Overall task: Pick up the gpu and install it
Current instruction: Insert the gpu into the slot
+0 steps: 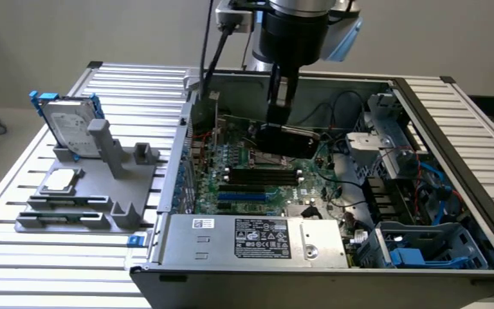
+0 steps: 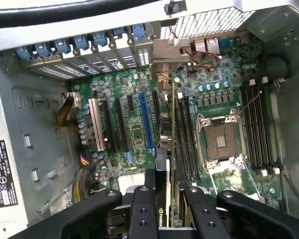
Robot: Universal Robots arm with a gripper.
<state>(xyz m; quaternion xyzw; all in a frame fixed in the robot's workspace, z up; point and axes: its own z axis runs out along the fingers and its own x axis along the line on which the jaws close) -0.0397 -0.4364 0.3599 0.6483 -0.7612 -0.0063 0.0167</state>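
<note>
The pincer (image 1: 279, 121) is clamped on the gpu (image 1: 292, 141), holding it on edge inside the open computer case (image 1: 457, 135), just above the motherboard (image 1: 256, 174). In the wrist view the card lies parallel to the expansion slots (image 2: 145, 122), with its metal bracket (image 2: 168, 50) toward the rear wall, presumably so it can seat straight. It does not touch a slot yet.
</note>
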